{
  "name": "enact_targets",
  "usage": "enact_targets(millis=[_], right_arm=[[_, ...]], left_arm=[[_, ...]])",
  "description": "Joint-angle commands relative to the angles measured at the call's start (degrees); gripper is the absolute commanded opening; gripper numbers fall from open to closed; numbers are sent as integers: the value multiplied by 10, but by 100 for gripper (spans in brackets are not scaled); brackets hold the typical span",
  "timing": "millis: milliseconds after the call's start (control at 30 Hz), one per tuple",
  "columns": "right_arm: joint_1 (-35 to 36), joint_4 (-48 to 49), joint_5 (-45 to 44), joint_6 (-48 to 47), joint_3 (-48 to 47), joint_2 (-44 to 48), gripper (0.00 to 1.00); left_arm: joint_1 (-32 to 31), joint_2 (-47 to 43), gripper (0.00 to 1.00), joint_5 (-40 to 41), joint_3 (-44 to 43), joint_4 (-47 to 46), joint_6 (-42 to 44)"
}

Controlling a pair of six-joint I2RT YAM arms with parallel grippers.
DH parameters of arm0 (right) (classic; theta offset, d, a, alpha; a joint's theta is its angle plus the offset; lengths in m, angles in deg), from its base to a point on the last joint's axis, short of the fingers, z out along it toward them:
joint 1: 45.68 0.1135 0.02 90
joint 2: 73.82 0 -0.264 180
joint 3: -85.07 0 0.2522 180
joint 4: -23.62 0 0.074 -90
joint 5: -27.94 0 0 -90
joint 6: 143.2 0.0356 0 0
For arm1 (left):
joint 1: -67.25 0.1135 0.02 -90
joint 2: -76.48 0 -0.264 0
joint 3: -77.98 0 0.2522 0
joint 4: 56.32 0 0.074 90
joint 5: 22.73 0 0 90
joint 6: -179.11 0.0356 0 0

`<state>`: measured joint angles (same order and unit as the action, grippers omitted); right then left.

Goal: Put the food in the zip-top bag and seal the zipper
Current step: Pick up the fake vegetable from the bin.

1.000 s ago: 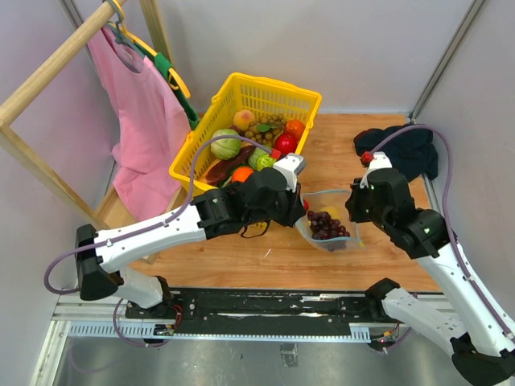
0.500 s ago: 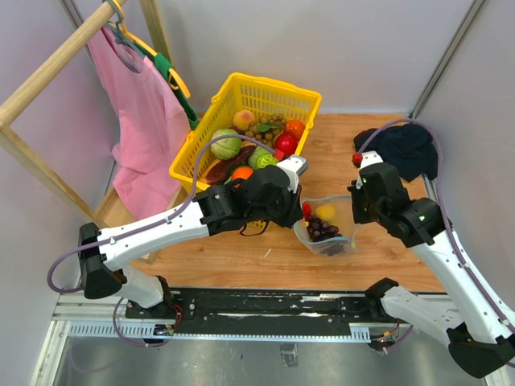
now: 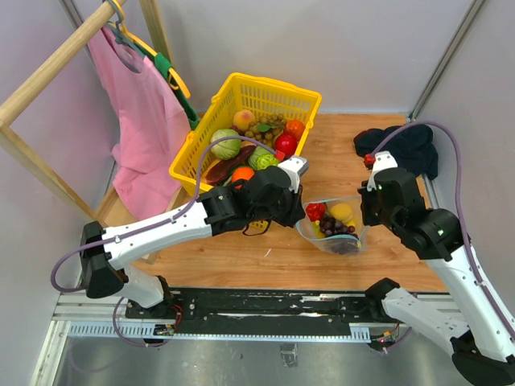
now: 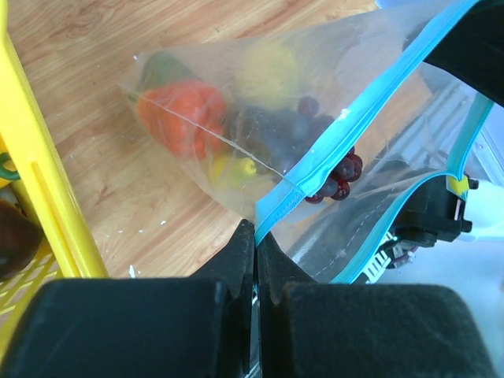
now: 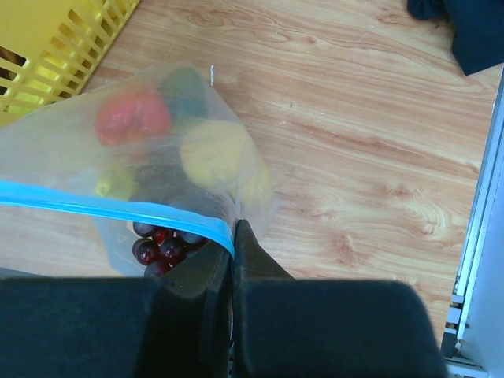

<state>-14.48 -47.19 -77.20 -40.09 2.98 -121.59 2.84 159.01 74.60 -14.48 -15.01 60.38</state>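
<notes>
Near frame centre, left end effector (image 4: 254,230) and right end effector (image 5: 233,227) pinch the zipper (image 4: 358,126) ends of the zip-top bag (image 5: 169,142); best pull taut and level before sealing.

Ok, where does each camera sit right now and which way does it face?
Top external: above and behind the bases, looking down at the table; both arms show, left hand and right hand holding the zip-top bag.
Left wrist: on the left arm, looking past its own fingers pinching the zipper.
Right wrist: likewise, at the zipper's other end.
Shared: the bag.
</notes>
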Motion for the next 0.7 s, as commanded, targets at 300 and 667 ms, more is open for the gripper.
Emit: enact_targets(millis=[300,667], right_arm=[[-7,73,-22,39,43,46,1],[-7,82,-43,46,54,53,0]], left_arm=[[6,30,10,-16,21,-55,1],[15,-25,42,2,-9,-39,41]])
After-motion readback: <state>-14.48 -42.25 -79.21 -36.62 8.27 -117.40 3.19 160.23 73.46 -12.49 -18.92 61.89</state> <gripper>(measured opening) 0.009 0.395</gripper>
